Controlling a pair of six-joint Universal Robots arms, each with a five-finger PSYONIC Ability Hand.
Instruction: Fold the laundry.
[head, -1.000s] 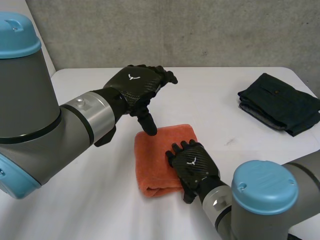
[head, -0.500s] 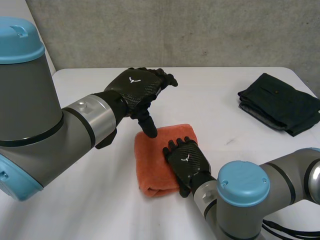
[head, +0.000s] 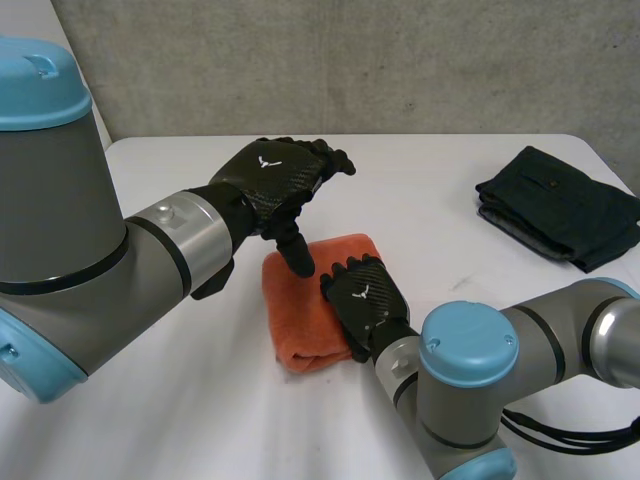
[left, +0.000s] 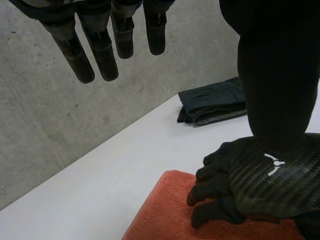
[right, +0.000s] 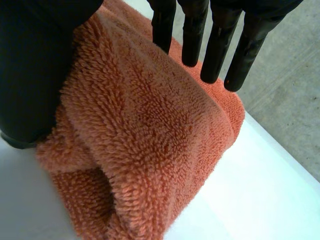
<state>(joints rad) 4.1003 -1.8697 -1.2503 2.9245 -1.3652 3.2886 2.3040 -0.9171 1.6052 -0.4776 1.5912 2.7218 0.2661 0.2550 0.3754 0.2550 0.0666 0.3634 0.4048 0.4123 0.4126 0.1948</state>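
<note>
A fluffy orange terry towel (head: 300, 310) lies near the middle of the white bench (head: 430, 200), already folded into a thick, compact block with a rounded fold at its near end. The right robot hand (head: 368, 300) lies palm-down on the right half of the towel. It is starting to close on the towel: in its wrist view the fingers (right: 192, 40) reach straight across the pile, and the thumb sits against the towel's side. The left robot hand (head: 270, 175) hovers over the far left corner with loose fingers (left: 97, 45), empty, its thumb pointing down at the cloth.

The work looks to be at the step of taking hold of the folded block. The next move probably calls for the right robot hand to carry the folded towel over to the dark pile.

A folded pile of dark clothing (head: 560, 205) sits well apart at the far right of the bench.

The right forearm hides the towel's near right corner. Whether the left thumb touches the towel cannot be told, nor whether the right thumb is tucked under a layer. How many items make up the dark pile is also unclear.
</note>
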